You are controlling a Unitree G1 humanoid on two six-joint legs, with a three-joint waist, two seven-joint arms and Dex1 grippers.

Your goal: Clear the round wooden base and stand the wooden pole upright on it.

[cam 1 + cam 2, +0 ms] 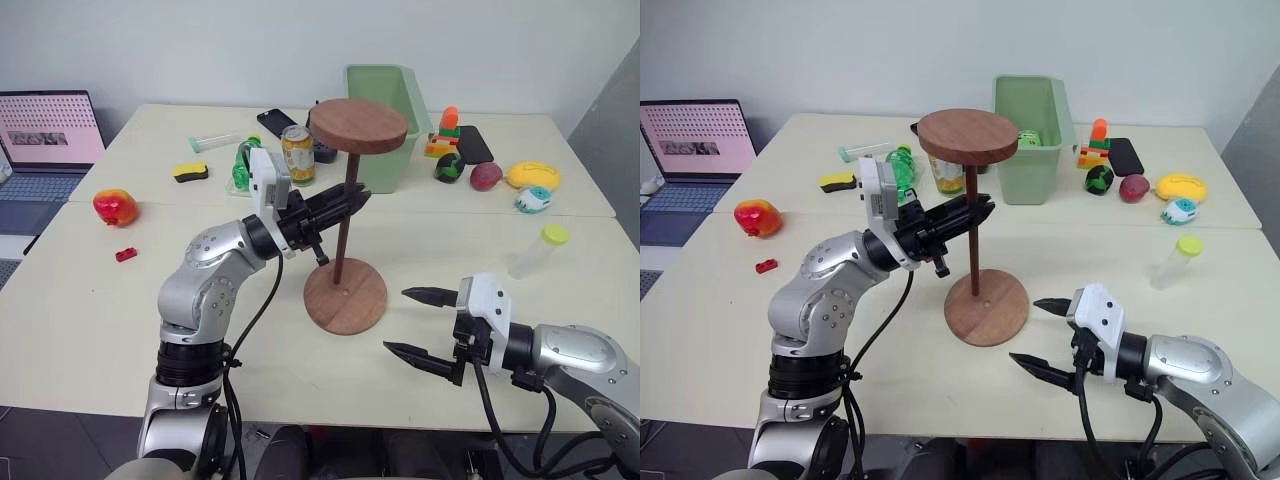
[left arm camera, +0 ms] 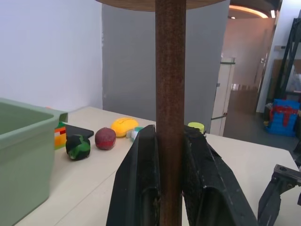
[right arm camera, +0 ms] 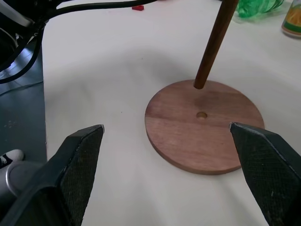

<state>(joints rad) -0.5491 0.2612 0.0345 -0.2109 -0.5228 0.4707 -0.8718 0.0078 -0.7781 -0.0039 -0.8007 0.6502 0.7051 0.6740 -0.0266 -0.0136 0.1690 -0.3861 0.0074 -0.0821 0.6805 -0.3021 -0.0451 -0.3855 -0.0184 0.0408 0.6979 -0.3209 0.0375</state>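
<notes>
Pole held over base

Pole-holding falls to the left gripper, its fingers clamped on the wooden pole, disc end up. Below it lies the round wooden base, the rod's foot just off its centre hole. Near the base, the right gripper hangs spread wide, empty.

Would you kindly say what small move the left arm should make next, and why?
Probably slide the wooden pole toward the centre hole of the round wooden base: the left end effector holds it upright, but its tip sits behind the hole.
</notes>
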